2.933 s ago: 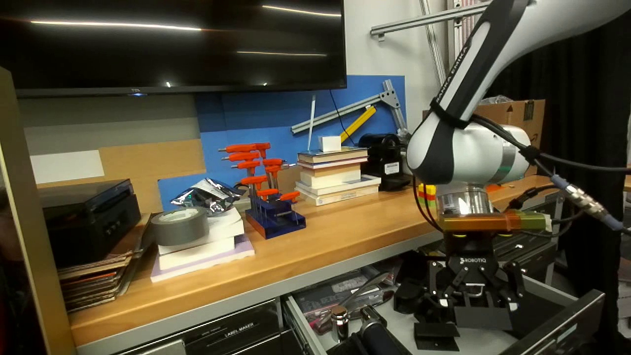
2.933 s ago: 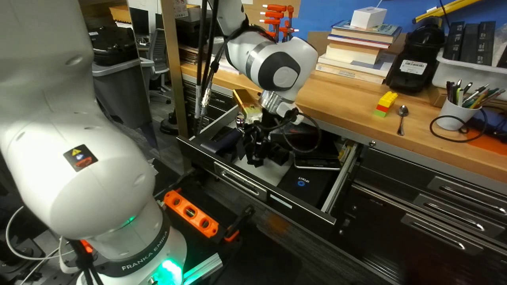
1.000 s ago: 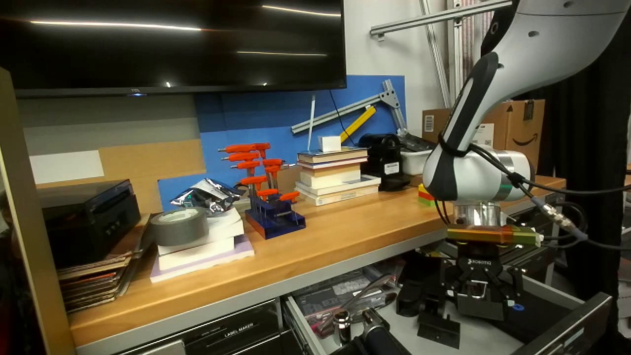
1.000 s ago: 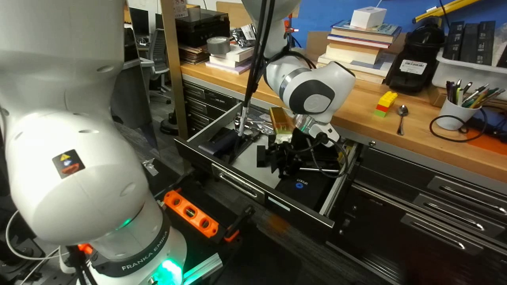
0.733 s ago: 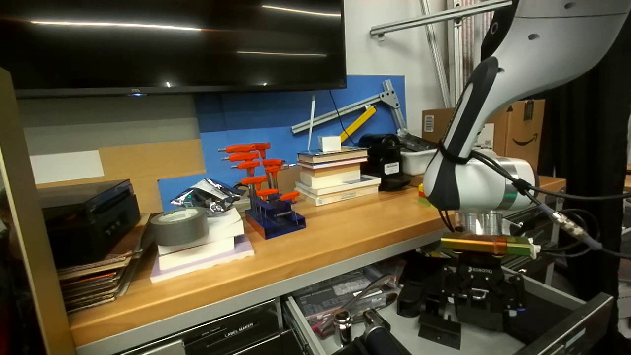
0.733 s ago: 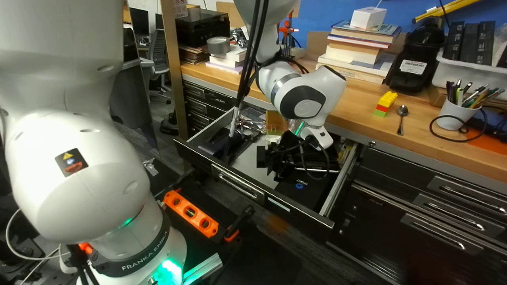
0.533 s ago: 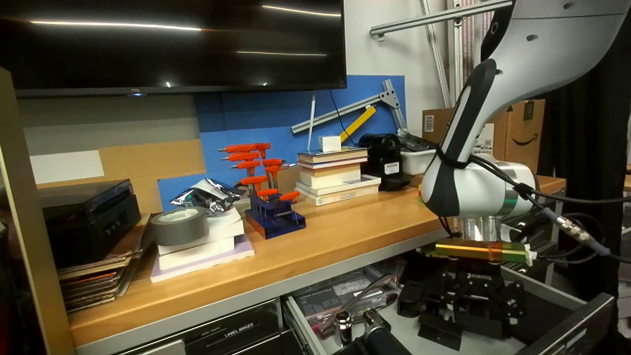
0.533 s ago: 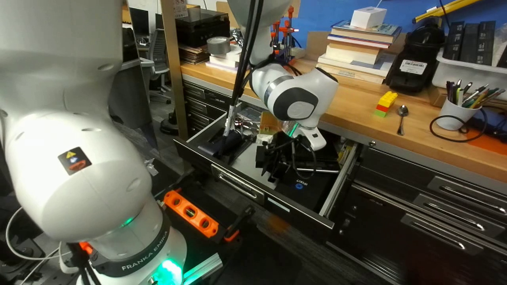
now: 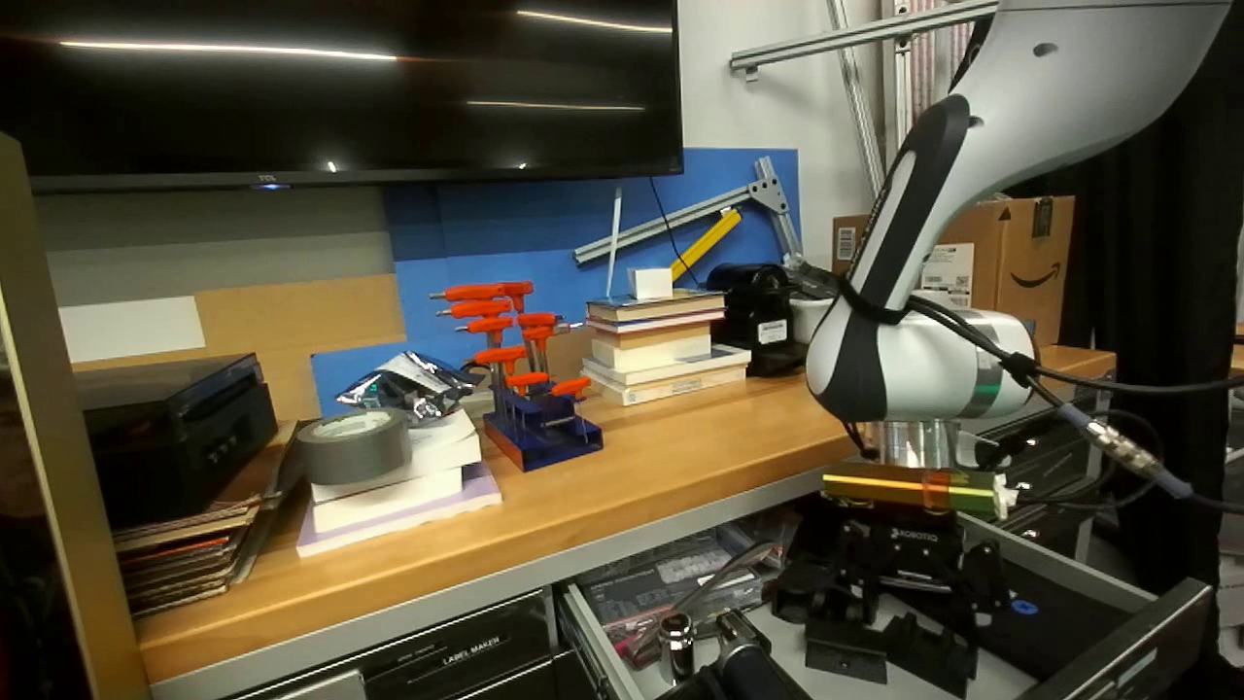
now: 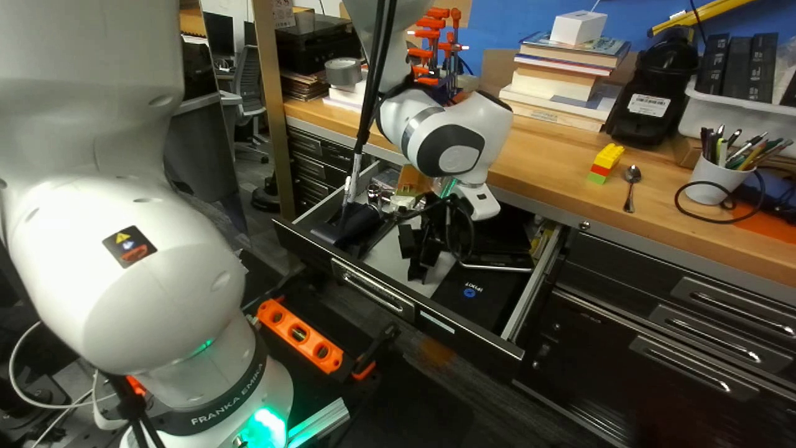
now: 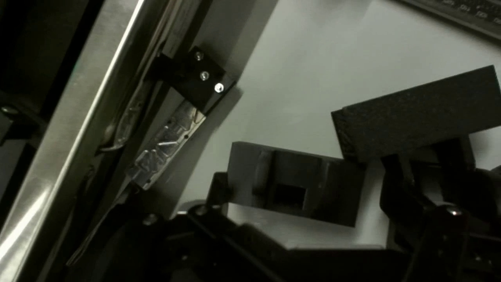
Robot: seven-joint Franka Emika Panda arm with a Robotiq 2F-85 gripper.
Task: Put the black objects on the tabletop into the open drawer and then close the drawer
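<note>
1. Low over the open, wide shallow dark-grey metal drawer hangs the black jointed gripper, jaws spread wide, holding nothing.
2. Between those jaws sits a matte-black block with a square hole, inside the drawer (a gap shows at one end).
3. Just beside it, also in the drawer, lies a matte-black rectangular slab; whether the two touch, I cannot tell.
4. Above and behind runs the light-brown wooden tabletop.
</note>
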